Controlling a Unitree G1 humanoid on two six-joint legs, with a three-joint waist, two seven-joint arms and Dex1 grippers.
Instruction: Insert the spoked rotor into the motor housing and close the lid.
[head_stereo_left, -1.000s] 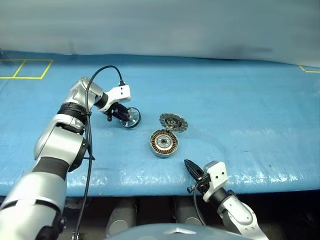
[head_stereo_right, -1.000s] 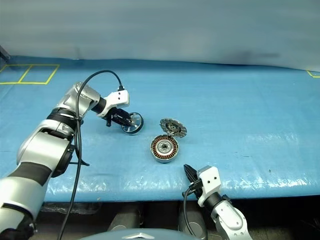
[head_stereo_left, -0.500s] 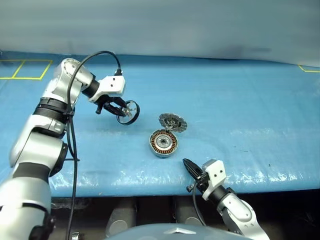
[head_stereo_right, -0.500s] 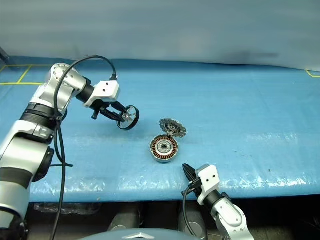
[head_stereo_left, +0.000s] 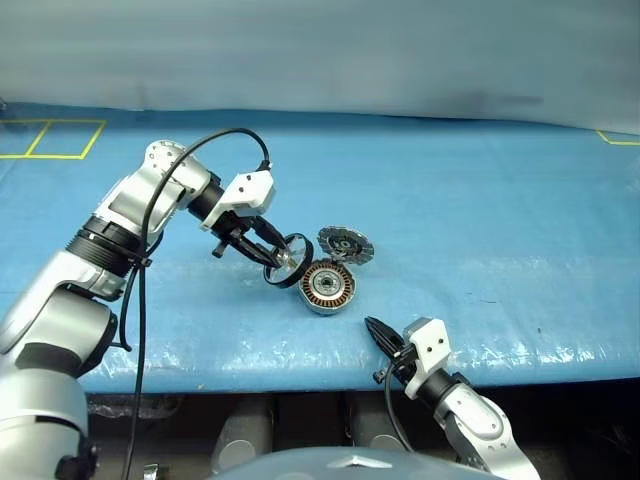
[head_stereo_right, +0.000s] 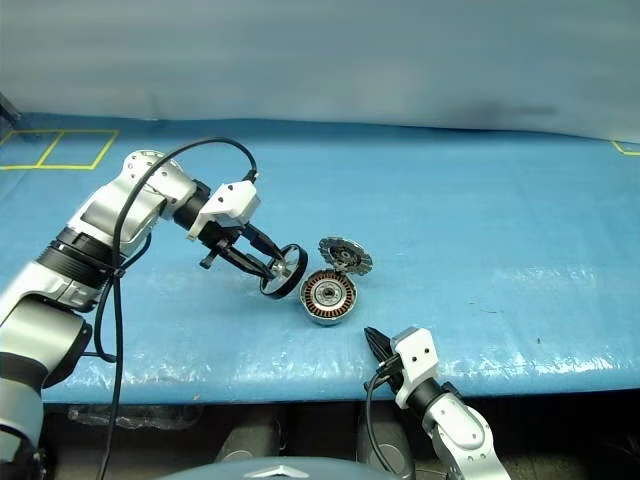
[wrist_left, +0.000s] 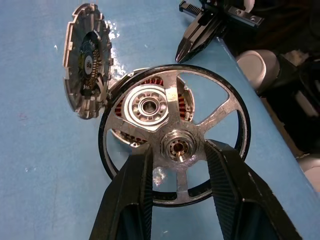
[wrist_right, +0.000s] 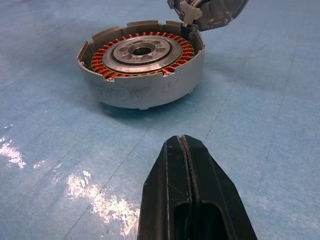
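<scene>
Nearest the robot, the right gripper (head_stereo_left: 372, 328) sits at the front edge of the table, its two black fingers pressed together with nothing between them, pointing toward the motor housing (head_stereo_left: 328, 286). The housing rests on the blue sheet (head_stereo_left: 480, 220) just beyond, its ring of copper-brown windings open to view around a silver centre. The lid (head_stereo_left: 346, 243) stands tilted open at the housing's far edge, joined to it, its dark segmented face showing.

Just to the left of the housing, the left gripper (head_stereo_left: 282, 262) holds the spoked rotor (wrist_left: 174, 135), one finger on each side of the hub and the dark rim tilted. In the left wrist view the rotor hangs in front of the housing, apart from it.

No writing or brand can be read on any part. The sheet is wrinkled and glossy, with yellow tape lines (head_stereo_left: 50, 138) at its far left corner and another at the far right. A plain grey wall rises behind.
</scene>
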